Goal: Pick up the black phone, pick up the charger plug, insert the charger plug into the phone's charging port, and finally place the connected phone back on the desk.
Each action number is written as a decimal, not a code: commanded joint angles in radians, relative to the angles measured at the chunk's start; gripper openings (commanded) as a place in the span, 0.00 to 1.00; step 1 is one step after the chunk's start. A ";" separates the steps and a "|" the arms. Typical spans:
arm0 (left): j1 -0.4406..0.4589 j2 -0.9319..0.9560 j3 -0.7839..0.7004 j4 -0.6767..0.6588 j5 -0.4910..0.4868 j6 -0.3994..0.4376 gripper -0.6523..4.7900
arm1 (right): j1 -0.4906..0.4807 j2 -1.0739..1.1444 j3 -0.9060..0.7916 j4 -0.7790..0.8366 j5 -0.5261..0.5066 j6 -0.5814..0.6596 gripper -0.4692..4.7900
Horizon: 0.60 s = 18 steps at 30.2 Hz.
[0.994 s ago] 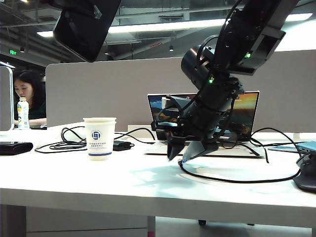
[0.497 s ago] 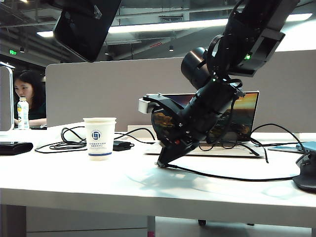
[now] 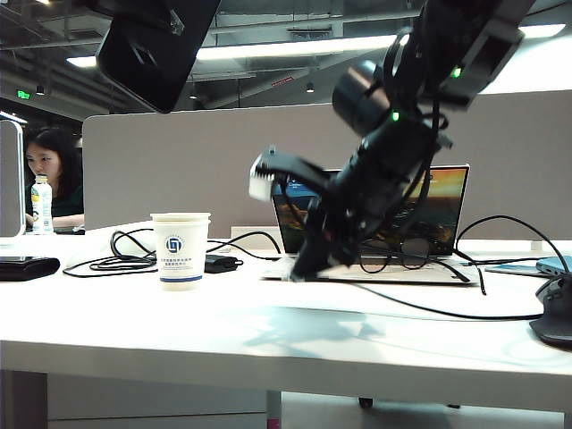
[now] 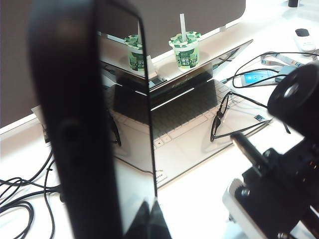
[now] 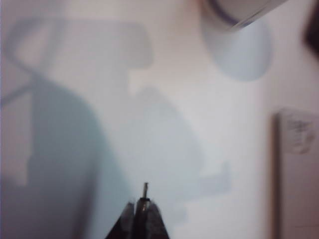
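The black phone (image 3: 156,49) hangs high at the upper left of the exterior view. In the left wrist view the phone (image 4: 84,124) stands edge-on, and my left gripper (image 4: 148,219) is shut on it. My right gripper (image 3: 301,266) hovers just above the desk (image 3: 223,331) in front of the laptop. It is shut on the charger plug (image 5: 145,189), whose silvery tip sticks out past the fingertips (image 5: 155,221). The plug's thin black cable (image 3: 429,313) trails away to the right over the desk.
A paper cup (image 3: 180,250) stands left of centre, with a power brick and coiled cables (image 3: 219,263) behind it. An open laptop (image 3: 438,214) and glasses (image 3: 393,255) lie behind my right gripper. A black case (image 3: 27,266) sits far left, a dark device (image 3: 554,322) far right.
My right gripper has shut on the charger plug, rolled over and risen off the desk, pulling the cable up with it. The left arm and the phone have not moved.
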 commanded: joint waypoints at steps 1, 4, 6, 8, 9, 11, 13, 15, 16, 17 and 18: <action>0.000 -0.006 0.005 0.040 0.005 -0.003 0.11 | 0.001 -0.052 0.004 0.055 0.001 -0.046 0.08; 0.000 -0.006 0.005 0.040 0.004 -0.003 0.11 | 0.001 -0.087 0.004 0.051 0.026 -0.090 0.08; 0.000 -0.006 0.005 0.040 0.004 -0.003 0.11 | 0.001 -0.106 0.004 0.051 0.056 -0.115 0.08; 0.000 -0.006 0.005 0.040 0.004 -0.003 0.11 | 0.001 -0.129 0.004 0.054 0.101 -0.146 0.08; 0.000 -0.006 0.005 0.040 0.005 -0.003 0.11 | 0.001 -0.138 0.004 0.057 0.123 -0.163 0.08; 0.000 -0.006 0.005 0.040 0.004 -0.003 0.11 | 0.001 -0.161 0.004 0.065 0.166 -0.199 0.08; 0.000 -0.006 0.005 0.040 0.005 -0.011 0.11 | 0.001 -0.183 0.004 0.078 0.194 -0.229 0.08; 0.000 -0.006 0.005 0.042 0.004 -0.027 0.11 | 0.001 -0.201 0.004 0.089 0.222 -0.252 0.08; 0.000 -0.006 0.005 0.042 0.005 -0.028 0.11 | 0.001 -0.211 0.004 0.090 0.244 -0.272 0.08; 0.000 -0.006 0.005 0.042 0.004 -0.028 0.11 | 0.001 -0.219 0.004 0.092 0.260 -0.283 0.08; 0.000 -0.006 0.005 0.042 0.004 -0.028 0.11 | 0.001 -0.227 0.004 0.092 0.274 -0.294 0.08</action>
